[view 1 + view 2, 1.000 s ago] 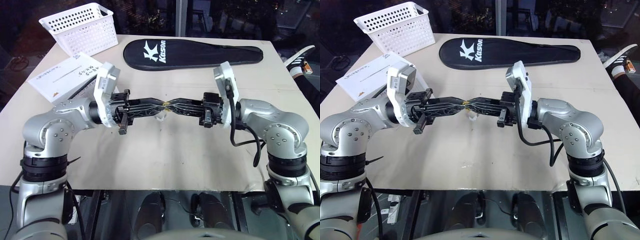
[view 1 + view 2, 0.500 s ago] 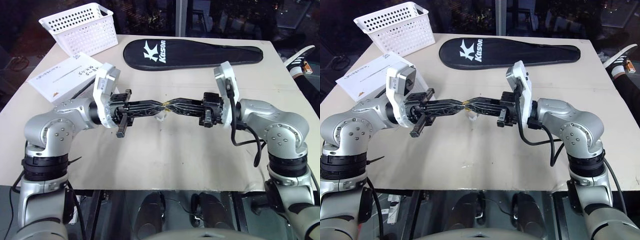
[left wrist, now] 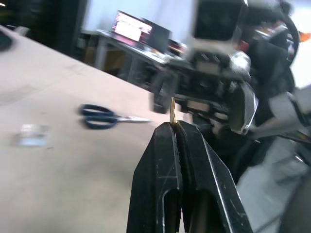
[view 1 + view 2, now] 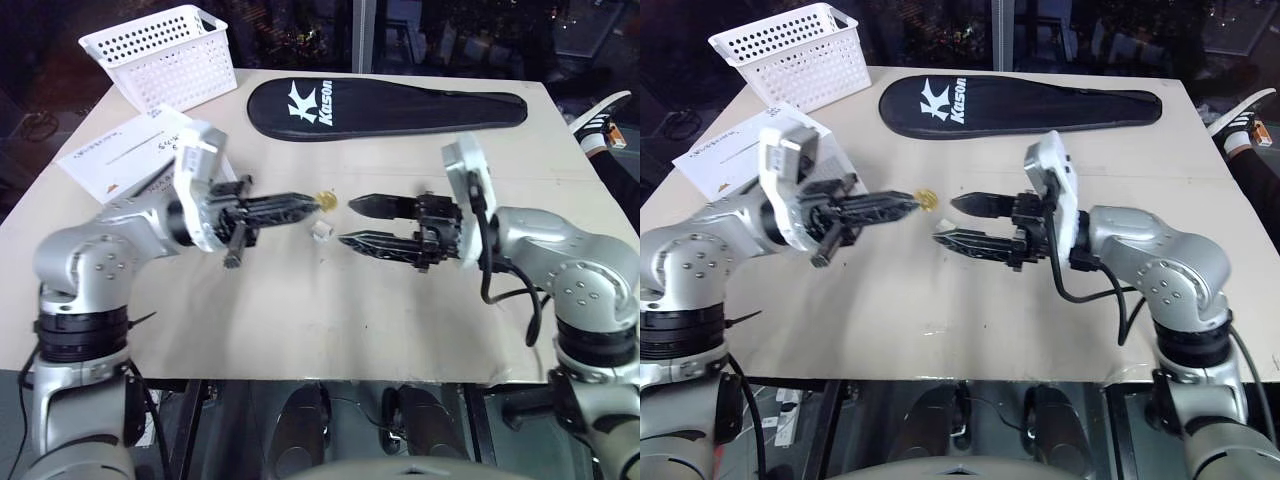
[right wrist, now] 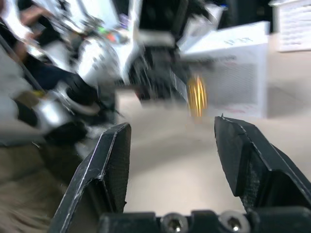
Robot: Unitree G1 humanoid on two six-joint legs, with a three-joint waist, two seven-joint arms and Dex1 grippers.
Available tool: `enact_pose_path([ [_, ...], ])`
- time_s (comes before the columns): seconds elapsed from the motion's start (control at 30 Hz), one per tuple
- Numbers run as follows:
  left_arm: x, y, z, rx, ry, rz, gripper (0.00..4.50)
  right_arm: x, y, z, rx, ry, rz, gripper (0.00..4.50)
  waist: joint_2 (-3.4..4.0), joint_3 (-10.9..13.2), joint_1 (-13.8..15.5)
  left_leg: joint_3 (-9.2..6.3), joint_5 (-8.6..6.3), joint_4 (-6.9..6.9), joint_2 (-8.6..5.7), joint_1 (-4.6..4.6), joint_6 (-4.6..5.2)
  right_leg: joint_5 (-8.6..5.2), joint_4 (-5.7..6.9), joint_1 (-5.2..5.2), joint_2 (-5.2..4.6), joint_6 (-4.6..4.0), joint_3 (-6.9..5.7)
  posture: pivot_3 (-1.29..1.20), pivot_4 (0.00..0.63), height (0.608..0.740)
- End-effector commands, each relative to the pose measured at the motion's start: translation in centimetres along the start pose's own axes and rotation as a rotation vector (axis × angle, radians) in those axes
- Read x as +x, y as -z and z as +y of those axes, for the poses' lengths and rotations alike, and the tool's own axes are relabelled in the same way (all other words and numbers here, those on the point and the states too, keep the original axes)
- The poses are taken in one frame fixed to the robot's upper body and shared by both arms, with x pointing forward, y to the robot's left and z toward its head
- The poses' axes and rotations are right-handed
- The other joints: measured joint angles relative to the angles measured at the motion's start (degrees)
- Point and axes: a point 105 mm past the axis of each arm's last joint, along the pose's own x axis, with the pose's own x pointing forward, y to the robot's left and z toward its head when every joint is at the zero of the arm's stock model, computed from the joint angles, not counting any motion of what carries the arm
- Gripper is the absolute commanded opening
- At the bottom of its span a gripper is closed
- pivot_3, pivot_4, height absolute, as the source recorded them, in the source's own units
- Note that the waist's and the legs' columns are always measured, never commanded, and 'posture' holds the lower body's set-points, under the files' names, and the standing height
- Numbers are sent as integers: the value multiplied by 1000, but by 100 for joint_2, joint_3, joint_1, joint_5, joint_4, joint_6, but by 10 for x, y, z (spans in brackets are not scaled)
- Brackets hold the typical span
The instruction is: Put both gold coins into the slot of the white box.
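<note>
Above the beige table (image 4: pixel 330 300), the left gripper (image 4: pixel 312 202) pinches one gold coin (image 4: pixel 326 200) at its closed fingertips, the right gripper (image 4: pixel 347 222) faces it with fingers spread and empty, and a small pale piece (image 4: pixel 321 232), squarish and not a coin, lies on the table below.

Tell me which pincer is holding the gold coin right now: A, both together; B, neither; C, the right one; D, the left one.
D: the left pincer is shut on a gold coin at its tips, while the right pincer stands open and apart from it.
</note>
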Motion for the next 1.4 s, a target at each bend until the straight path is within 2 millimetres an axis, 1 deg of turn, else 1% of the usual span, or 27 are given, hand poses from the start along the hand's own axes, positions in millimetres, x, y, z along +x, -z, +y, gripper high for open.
enact_pose_path([
  [0.03,-25,-33,6,93,-151,-59,0,-21,-14,2,-197,85,16,2957,0,1,2,0,0,0,0,0,0,0,-1,0,-1,0,-1,0,150,740],
  [0.13,-48,-51,21,185,-340,-64,0,-36,-19,5,-284,129,44,2957,0,1,3,-2,0,-2,0,0,0,-2,-3,0,-1,0,-3,0,150,740],
  [0.23,-72,-69,31,215,-457,-48,0,-47,-32,8,-326,150,20,2957,-1,3,2,-1,0,-3,0,1,0,-1,-4,-1,-1,0,-3,0,150,740],
  [0.3,-89,-77,37,204,-506,-33,0,-51,-39,10,-341,165,7,2957,-1,3,1,-1,0,-4,0,0,0,-2,-7,-2,0,0,-5,0,150,740],
  [0.37,-106,-82,48,217,-567,-2,0,-53,-42,12,-364,168,6,2957,0,3,5,0,-1,-6,0,0,0,-2,-12,-2,1,-1,-7,0,150,740],
  [0.43,-127,-86,58,190,-635,26,0,-56,-46,16,-377,163,-16,2957,1,4,13,1,-1,-11,1,0,0,-7,-18,-2,-1,-10,-8,0,150,740],
  [0.5,-147,-89,68,216,-701,75,0,-56,-51,23,-394,137,-59,2957,0,4,27,1,-1,-17,0,-1,0,-11,-23,-2,-2,-17,-10,0,150,740],
  [0.6,-167,-89,76,226,-744,147,0,-54,-55,28,-396,123,-96,2957,-2,2,48,2,-1,-27,-2,-6,0,-11,-34,-3,-2,-18,-13,0,150,740],
  [0.7,-176,-88,82,230,-766,184,0,-53,-53,29,-396,125,-96,2957,-3,2,67,3,-2,-28,-4,-19,3,-7,-49,-6,0,-11,-19,0,150,740],
  [0.8,-182,-82,86,221,-778,221,0,-51,-52,29,-394,127,-100,2957,-3,2,73,3,-4,-29,-2,-28,6,-1,-61,-9,-1,-1,-20,0,150,740],
  [0.97,-190,-76,94,225,-835,283,0,-50,-57,31,-396,112,-134,2957,-4,2,74,2,-5,-29,-3,-31,8,-1,-65,-9,0,0,-21,0,150,740],
  [1.1,-195,-67,97,207,-851,327,0,-49,-57,31,-394,114,-138,2957,-4,1,69,1,-5,-29,-2,-30,8,0,-65,-8,0,1,-22,0,150,740],
  [1.3,-197,-55,101,209,-854,390,0,-49,-58,31,-397,116,-135,2957,-7,0,63,1,-5,-29,-2,-30,8,0,-64,-8,0,1,-22,0,150,740],
  [1.4,-196,-57,104,228,-870,384,0,-49,-58,31,-399,115,-133,2957,-8,-1,65,1,-5,-28,-2,-29,8,0,-62,-6,0,1,-22,0,150,740],
])
